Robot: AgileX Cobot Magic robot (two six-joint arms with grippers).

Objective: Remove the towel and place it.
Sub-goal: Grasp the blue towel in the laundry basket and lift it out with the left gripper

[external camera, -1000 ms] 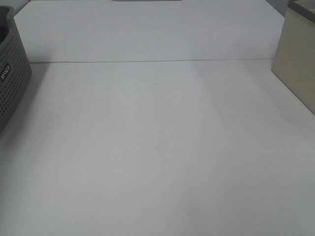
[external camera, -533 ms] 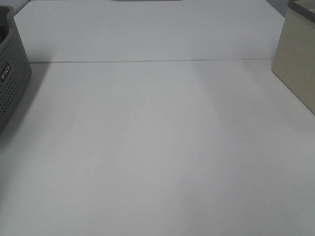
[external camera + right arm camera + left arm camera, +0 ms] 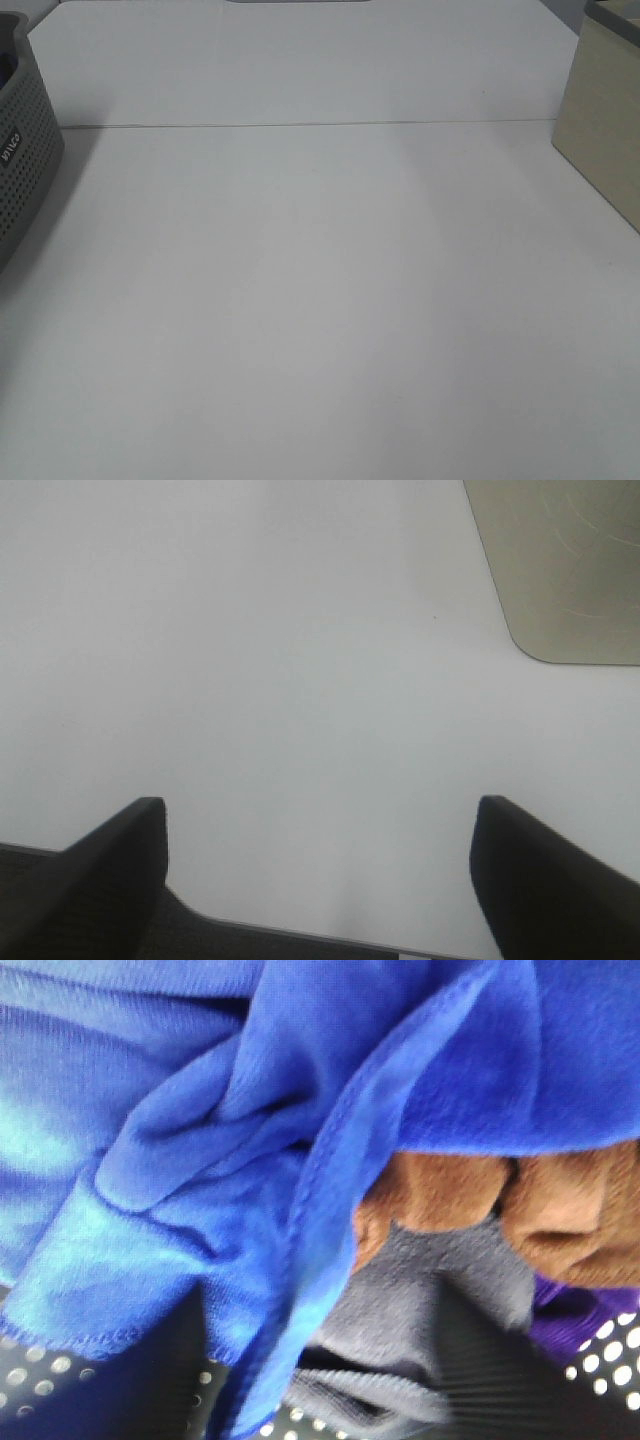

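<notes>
The blue towel (image 3: 250, 1110) fills most of the left wrist view, crumpled, with a stitched edge running across it. It lies on brown (image 3: 440, 1195), grey (image 3: 430, 1300) and purple (image 3: 575, 1315) cloths inside the perforated grey basket (image 3: 610, 1355). My left gripper (image 3: 310, 1310) is right over the pile, its dark fingers (image 3: 490, 1380) apart on either side of the towel's hanging fold. My right gripper (image 3: 320, 810) is open and empty above the bare white table (image 3: 300, 630). Neither gripper shows in the exterior high view.
The grey perforated basket (image 3: 25, 170) stands at the table's left edge. A beige box (image 3: 605, 130) stands at the right edge and shows in the right wrist view (image 3: 570, 570). A seam (image 3: 300, 125) crosses the white table (image 3: 320, 300).
</notes>
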